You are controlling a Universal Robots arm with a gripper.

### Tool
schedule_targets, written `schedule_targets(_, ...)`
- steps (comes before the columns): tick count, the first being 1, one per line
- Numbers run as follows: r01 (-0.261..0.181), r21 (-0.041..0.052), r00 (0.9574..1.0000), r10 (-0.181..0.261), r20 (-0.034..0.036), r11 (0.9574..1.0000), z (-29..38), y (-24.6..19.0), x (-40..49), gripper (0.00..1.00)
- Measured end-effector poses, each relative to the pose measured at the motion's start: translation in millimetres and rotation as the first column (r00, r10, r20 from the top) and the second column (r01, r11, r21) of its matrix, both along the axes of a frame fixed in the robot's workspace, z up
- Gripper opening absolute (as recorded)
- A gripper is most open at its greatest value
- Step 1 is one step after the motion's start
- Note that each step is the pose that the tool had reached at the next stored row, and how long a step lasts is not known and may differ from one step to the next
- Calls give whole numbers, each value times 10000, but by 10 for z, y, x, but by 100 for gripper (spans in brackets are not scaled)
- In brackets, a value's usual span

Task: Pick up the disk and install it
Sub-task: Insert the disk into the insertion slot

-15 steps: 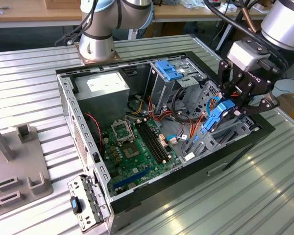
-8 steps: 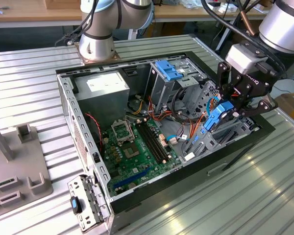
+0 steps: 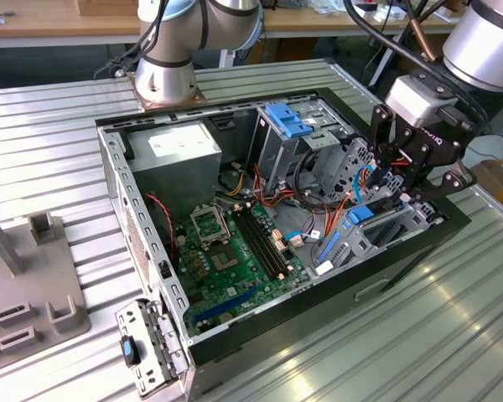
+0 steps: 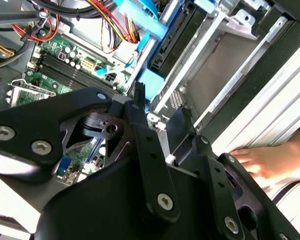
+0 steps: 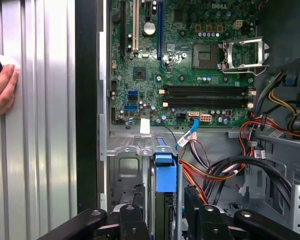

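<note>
The disk (image 5: 165, 175), dark with bright blue rails and a blue end tab, stands on edge in the metal drive cage (image 5: 125, 170) at the case's corner on the exterior view's right. My gripper (image 5: 166, 211) has a black finger on each side of it and looks open. The second wrist view shows the disk's blue rail (image 4: 151, 80) running out from between the fingers (image 4: 140, 115). In the exterior view the gripper (image 3: 407, 180) hangs over that cage, with the blue tab (image 3: 360, 214) just below it.
The open computer case (image 3: 151, 276) lies on a ribbed metal table. Inside are the motherboard (image 3: 235, 243), coloured cables (image 5: 225, 170), a power supply (image 3: 180, 146) and a light-blue latch plate (image 3: 289, 121). A person's hand (image 5: 2, 92) rests on the table beside the case. A grey fixture (image 3: 33, 285) stands at the exterior view's left.
</note>
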State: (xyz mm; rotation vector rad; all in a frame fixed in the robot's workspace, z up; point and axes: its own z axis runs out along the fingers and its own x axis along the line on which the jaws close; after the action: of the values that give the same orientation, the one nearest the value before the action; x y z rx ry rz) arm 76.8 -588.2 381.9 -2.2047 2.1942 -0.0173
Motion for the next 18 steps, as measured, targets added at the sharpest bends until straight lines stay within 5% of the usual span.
schedule_targets(16, -1, 3, 10000, 1, 0, 10000, 17, 0, 0, 44)
schedule_targets(18, -1, 0, 10000, 1, -1, 10000, 20, 1, 51, 44)
